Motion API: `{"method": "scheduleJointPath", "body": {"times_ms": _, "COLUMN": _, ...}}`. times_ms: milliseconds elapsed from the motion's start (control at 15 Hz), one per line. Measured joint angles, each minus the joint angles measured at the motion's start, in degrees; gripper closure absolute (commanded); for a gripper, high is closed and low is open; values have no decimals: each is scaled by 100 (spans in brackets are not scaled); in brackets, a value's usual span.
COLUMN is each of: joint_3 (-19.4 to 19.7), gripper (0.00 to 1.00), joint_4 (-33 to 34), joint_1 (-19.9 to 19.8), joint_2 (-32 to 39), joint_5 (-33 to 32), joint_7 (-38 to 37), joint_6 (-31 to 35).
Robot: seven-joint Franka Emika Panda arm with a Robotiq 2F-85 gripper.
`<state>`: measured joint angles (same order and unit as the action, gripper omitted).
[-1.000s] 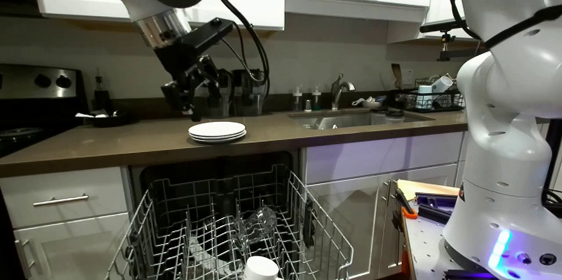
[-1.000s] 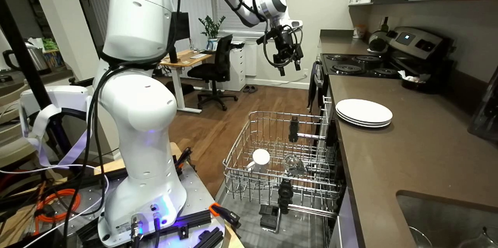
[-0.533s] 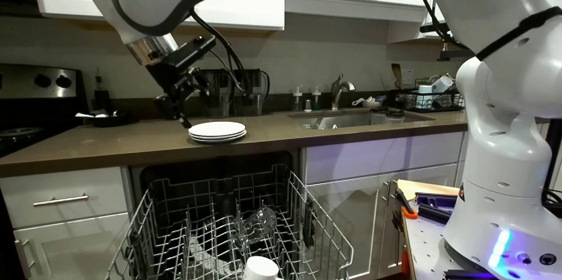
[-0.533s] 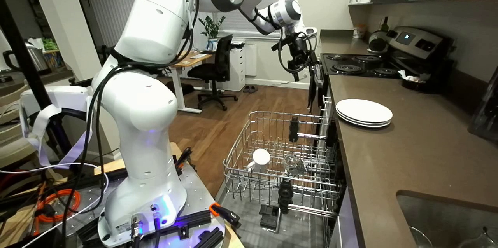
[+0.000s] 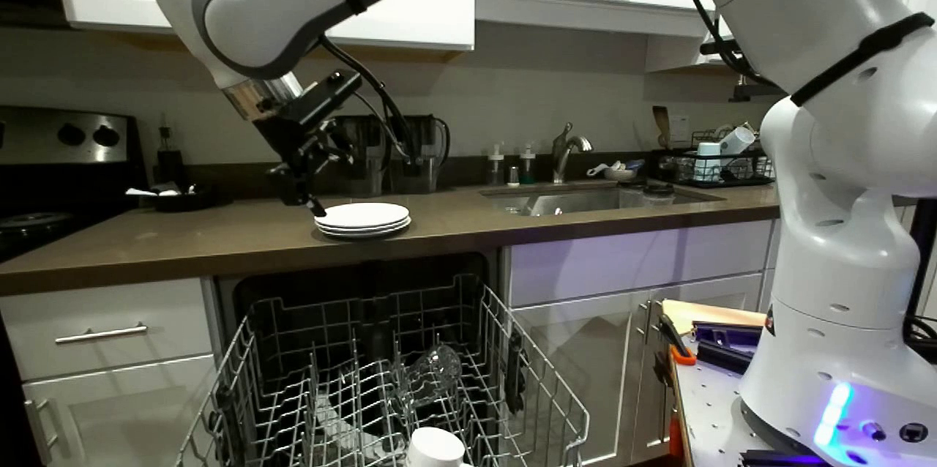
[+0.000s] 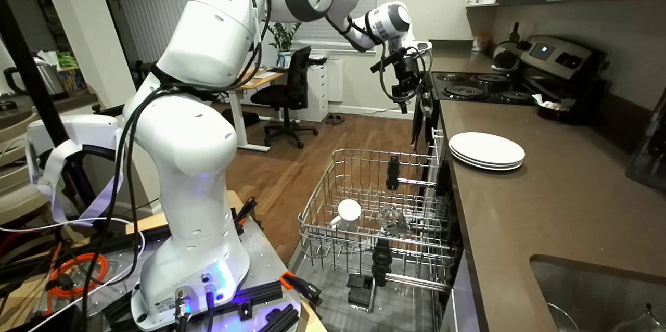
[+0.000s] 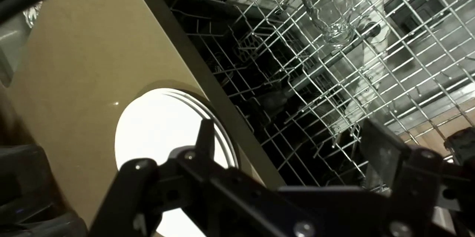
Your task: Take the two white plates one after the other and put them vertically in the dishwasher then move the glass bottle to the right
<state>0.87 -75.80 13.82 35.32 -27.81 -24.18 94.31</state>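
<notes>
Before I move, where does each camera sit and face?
Wrist view: sits behind the open claw, looking down past it at white plates and dishwasher rack.
An exterior view: out beyond the dishwasher rack, facing the counter; arm, base and claw show.
An exterior view: near the sink, looking along the counter toward the stove; same parts show.
Both exterior views share white plates, dishwasher rack, arm and claw.

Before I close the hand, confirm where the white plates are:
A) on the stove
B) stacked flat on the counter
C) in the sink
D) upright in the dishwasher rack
B, because both exterior views show the white plates lying flat in a stack on the counter, and the wrist view shows them close to its front edge.
</notes>
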Motion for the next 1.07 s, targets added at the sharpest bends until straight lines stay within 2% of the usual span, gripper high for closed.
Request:
{"method": "scheduleJointPath", "body": {"times_ms": 267, "joint_3": 133, "gripper": 0, "joint_4": -1, "joint_1": 0, "joint_2": 98, "joint_5": 0, "joint_7": -89, "joint_6": 404}}
{"method": "scheduleJointPath", "body": {"times_ms": 467, "joint_3": 404, "gripper": 0, "joint_4": -5, "joint_1": -15, "joint_2": 221, "joint_5": -68, "joint_7": -189, "joint_6": 998}}
{"method": "scheduleJointPath", "body": {"times_ms": 667, "joint_3": 727, "gripper": 0, "joint_4": -16, "joint_1": -18, "joint_2": 341, "joint_5": -417, "joint_7": -310, "joint_6": 1445}}
{"method": "scheduleJointPath", "body": {"times_ms": 867, "joint_3": 950, "gripper": 0, "joint_4": -56, "joint_1": -20, "joint_2": 453, "joint_5": -837, "joint_7": -337, "joint_6": 1659}}
{"method": "scheduleJointPath", "body": {"times_ms": 1067, "joint_3": 937, "gripper": 0, "joint_4": -80, "joint_1": -55, "joint_2": 578, "joint_5": -859, "joint_7": -318, "joint_6": 1648}}
